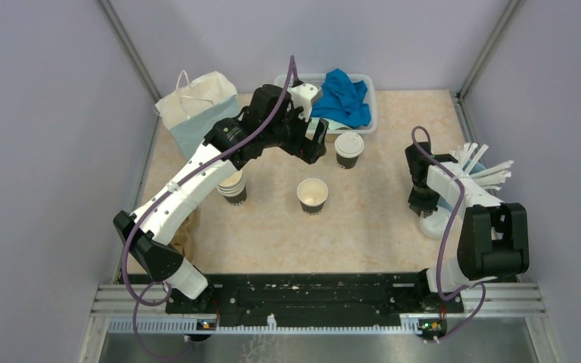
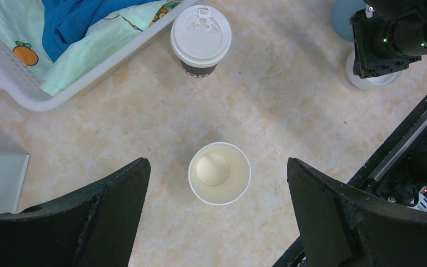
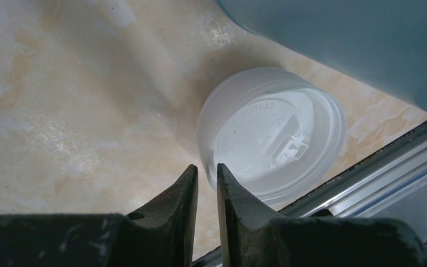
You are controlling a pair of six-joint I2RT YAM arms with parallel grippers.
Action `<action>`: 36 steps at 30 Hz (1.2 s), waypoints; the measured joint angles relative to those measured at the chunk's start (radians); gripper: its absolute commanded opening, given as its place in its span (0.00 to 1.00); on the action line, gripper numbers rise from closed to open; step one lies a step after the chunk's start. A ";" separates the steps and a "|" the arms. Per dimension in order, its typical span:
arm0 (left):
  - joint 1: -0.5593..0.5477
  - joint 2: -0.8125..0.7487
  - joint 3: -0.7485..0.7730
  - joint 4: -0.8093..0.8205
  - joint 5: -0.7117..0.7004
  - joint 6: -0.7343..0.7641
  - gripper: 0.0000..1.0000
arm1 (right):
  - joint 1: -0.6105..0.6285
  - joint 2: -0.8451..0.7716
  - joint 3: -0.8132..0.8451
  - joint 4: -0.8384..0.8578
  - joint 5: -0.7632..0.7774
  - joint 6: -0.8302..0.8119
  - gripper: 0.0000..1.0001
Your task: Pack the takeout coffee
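One takeout coffee cup with its white lid on stands near the basket. A second cup stands open, cream inside, at mid-table. My left gripper hangs high above the open cup, jaws wide open and holding nothing. A stack of loose white lids stands on the table at the right. My right gripper is down at it, its fingers slightly open at the stack's left rim.
A stack of cups stands left of centre under the left arm. A paper bag is at the back left, and a white basket holds blue cloth. A light blue cup of white sticks stands beside the lids, with a metal rail close by.
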 measured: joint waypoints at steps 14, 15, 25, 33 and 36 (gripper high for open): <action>0.001 0.000 0.000 0.000 0.008 0.000 0.99 | -0.006 -0.003 0.010 0.016 -0.005 -0.010 0.02; 0.001 0.000 0.000 0.000 0.010 0.000 0.99 | -0.006 -0.003 0.010 0.018 -0.005 -0.011 0.00; 0.003 0.000 0.000 0.000 0.015 0.000 0.99 | -0.006 -0.004 0.010 0.020 -0.005 -0.016 0.00; 0.005 0.001 0.000 0.000 0.020 0.000 0.99 | -0.006 -0.071 0.011 -0.006 -0.015 -0.019 0.00; 0.005 0.004 0.000 0.000 0.023 0.000 0.99 | -0.007 -0.074 0.011 -0.004 -0.032 -0.024 0.00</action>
